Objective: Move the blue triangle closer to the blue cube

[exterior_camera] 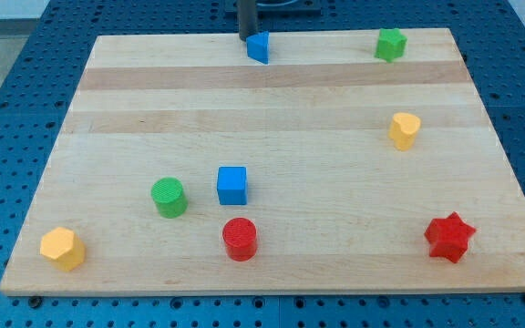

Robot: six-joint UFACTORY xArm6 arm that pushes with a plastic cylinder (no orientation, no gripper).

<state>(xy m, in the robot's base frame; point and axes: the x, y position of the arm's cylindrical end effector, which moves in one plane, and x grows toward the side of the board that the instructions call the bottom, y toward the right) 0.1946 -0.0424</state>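
The blue cube [231, 185] is sitting left of centre toward the counter's [335, 228] bottom edge, beside the green cylinder [168, 197]. My tip [246, 35] is resting at the top edge, seemingly touching the blue triangle [260, 46]; no fingers are showing, only the rod.

My tip [247, 36] sits at the view's top edge of the wooden tabletop [272, 109], just beside the blue triangle [259, 46] on its upper-left; I can't tell whether they touch. The blue cube [231, 185] lies well apart, toward the view's bottom, between a green cylinder [168, 197] and a red cylinder [240, 239]. I also see a yellow hexagon [62, 248], red star [449, 237], yellow heart-like block [405, 129] and green star-like block [390, 44].
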